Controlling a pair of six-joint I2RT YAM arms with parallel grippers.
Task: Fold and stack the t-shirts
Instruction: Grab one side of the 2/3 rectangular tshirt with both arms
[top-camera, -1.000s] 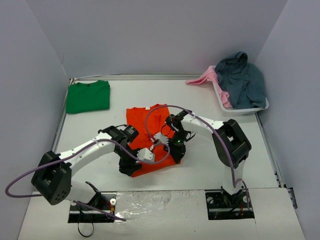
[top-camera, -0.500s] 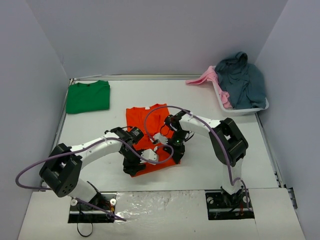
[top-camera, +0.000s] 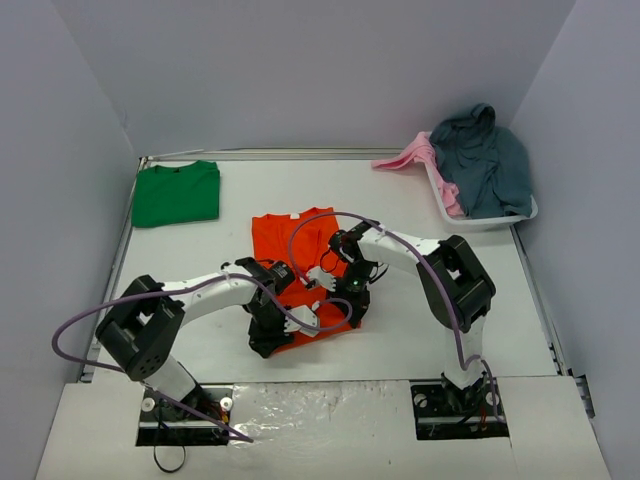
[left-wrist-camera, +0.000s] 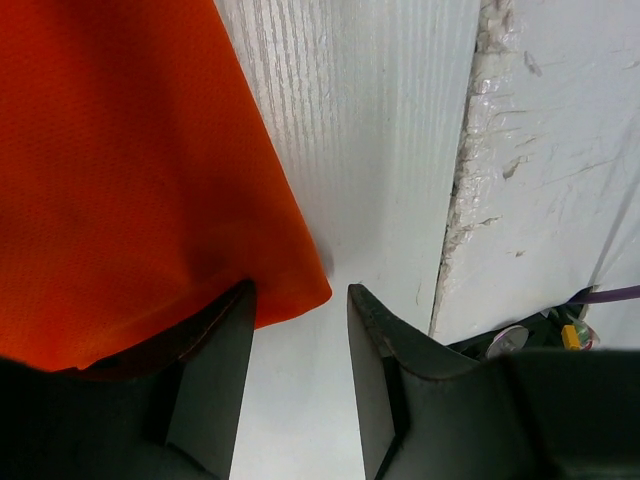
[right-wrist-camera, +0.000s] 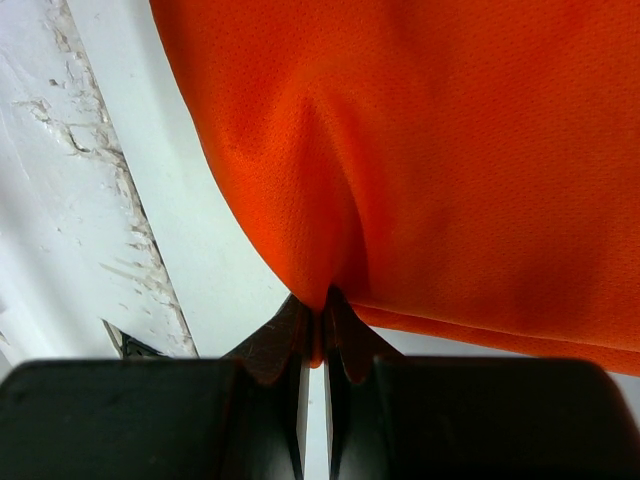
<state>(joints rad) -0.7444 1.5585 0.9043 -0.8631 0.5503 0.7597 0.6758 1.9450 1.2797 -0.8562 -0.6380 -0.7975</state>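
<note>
White tabletop (top-camera: 400, 190), smooth and matte, fills the walled cell. Near its middle lies the orange t-shirt (top-camera: 290, 245), a fine-meshed knit partly folded into a rough rectangle, with its near edge bunched between the two arms. The green t-shirt (top-camera: 177, 193) sits flat and folded square in the far left corner, well apart from the orange one. At the far right stands a pale plastic tub (top-camera: 440, 205). A crumpled grey-blue garment (top-camera: 490, 160) is heaped in it, and a pink garment (top-camera: 410, 155) spills over its left rim onto the table.

The right gripper (right-wrist-camera: 318, 305) has its black jaws pressed together on a pinched ridge of the orange cloth, which puckers upward from the grip. The left gripper (left-wrist-camera: 298, 300) has its jaws parted, and the lower corner of the orange hem lies just between them, close to the right finger and not clamped.
</note>
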